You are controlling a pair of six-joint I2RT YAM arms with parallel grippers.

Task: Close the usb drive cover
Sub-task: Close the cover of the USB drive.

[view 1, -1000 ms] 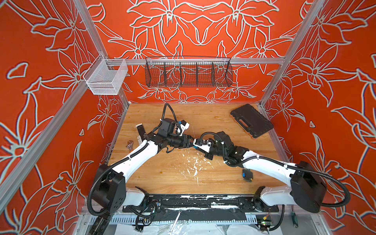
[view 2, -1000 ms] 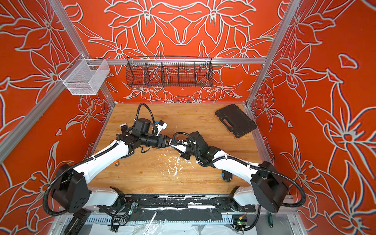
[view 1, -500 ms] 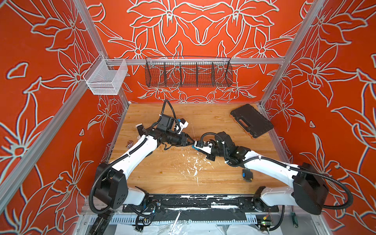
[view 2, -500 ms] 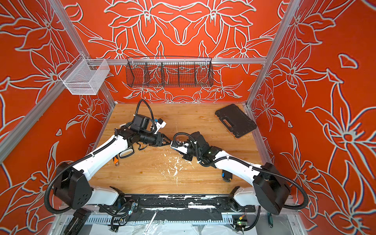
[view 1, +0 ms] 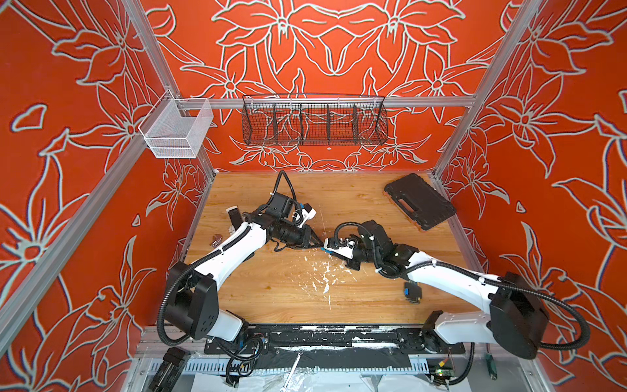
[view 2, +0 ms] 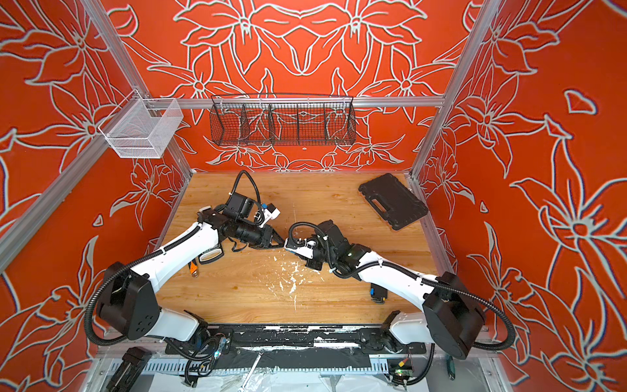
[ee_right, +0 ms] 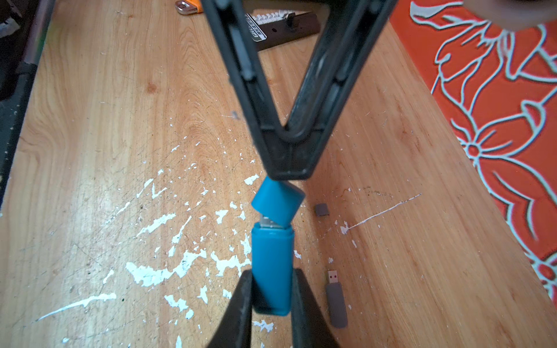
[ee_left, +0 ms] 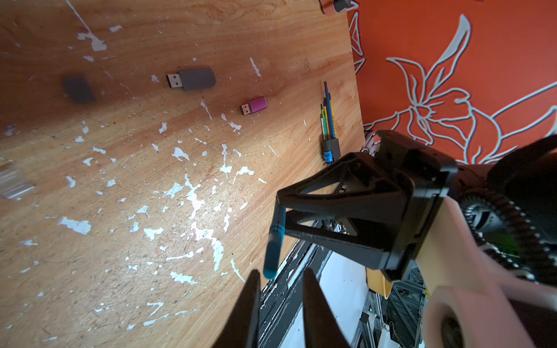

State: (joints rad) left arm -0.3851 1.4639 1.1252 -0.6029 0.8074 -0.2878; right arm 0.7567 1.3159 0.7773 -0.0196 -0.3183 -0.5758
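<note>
Gripping teal plastic USB drive body (ee_right: 272,265) with right hand (ee_right: 271,275); touching its tilted teal cap (ee_right: 278,202) with narrowly parted, empty left hand (ee_left: 280,275)

usb drive (ee_right: 272,265) between right gripper (ee_right: 272,274) fingers, projecting ahead. cover (ee_right: 278,200) tilted on its connector end, just beside left gripper (ee_right: 286,167) tip. spare drive (ee_right: 337,304) on table (ee_right: 90,120) beside right gripper; loose cap (ee_right: 321,209) farther ahead.

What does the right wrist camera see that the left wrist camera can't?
Only the right wrist view shows the silver plug under the crooked blue cap, and an orange tool. Only the left wrist view shows a pink USB drive and a bundle of thin tools. Both show the blue USB drive in the right gripper and a grey USB drive.
</note>
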